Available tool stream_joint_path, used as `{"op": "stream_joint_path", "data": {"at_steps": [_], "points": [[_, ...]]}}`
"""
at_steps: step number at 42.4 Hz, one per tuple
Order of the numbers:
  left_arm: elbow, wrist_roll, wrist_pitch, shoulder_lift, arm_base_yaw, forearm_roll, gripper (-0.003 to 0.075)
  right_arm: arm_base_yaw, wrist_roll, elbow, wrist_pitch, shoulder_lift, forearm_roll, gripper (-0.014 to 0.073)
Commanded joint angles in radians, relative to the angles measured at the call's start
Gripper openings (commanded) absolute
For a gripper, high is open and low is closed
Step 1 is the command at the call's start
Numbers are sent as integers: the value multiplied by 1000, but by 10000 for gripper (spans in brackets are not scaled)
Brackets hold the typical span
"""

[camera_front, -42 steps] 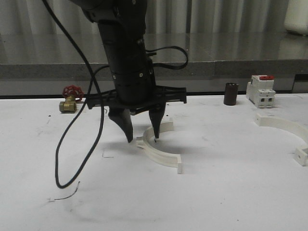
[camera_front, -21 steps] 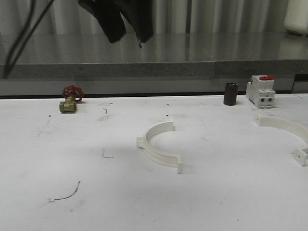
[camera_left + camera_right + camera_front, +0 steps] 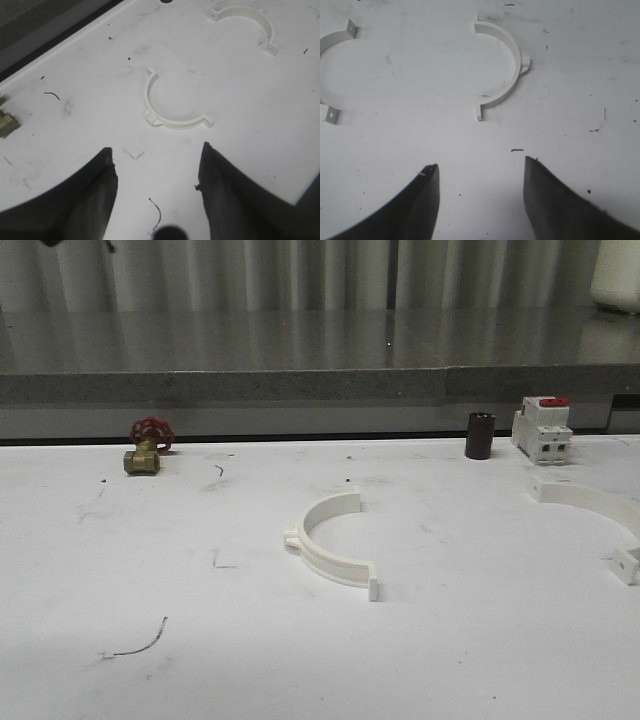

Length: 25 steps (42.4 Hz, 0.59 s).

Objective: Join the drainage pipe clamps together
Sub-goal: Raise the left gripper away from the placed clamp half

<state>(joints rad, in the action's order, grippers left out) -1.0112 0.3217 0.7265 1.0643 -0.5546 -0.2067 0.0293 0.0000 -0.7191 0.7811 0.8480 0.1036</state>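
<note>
Two white half-ring drainage pipe clamps lie apart on the white table [image 3: 450, 640]. One clamp half [image 3: 330, 565] rests near the middle with its open side facing right. The other clamp half [image 3: 585, 496] lies at the right edge. In the left wrist view the middle half [image 3: 175, 124] is ahead of my left gripper [image 3: 156, 148], which hangs open and empty well above the table; the far half [image 3: 267, 27] lies beyond. My right gripper [image 3: 480, 162] is likewise open and empty, above the table, with one half [image 3: 511, 50] ahead and the other half [image 3: 335, 37] to the side.
A brass valve with a red handwheel [image 3: 145, 448] sits at the back left. A dark cylinder [image 3: 480, 435] and a white breaker with a red top [image 3: 542, 428] stand at the back right. A grey ledge runs behind the table.
My left arm, whose open fingers straddled the middle clamp half a second ago, has risen out of the front view. The clamp half stays on the table.
</note>
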Motion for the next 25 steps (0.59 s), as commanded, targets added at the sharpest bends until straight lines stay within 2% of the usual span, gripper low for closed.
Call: {"op": "stream_joint_path", "data": {"at_steps": [1, 13, 25], "points": [[62, 5, -81, -125, 2, -17, 368, -7, -6, -31, -46, -2, 4, 416], [203, 5, -79, -318, 2, -10, 368, -7, -6, -31, -46, -2, 4, 416], [208, 5, -72, -326, 2, -10, 368, -7, -6, -31, -57, -2, 6, 416]]}}
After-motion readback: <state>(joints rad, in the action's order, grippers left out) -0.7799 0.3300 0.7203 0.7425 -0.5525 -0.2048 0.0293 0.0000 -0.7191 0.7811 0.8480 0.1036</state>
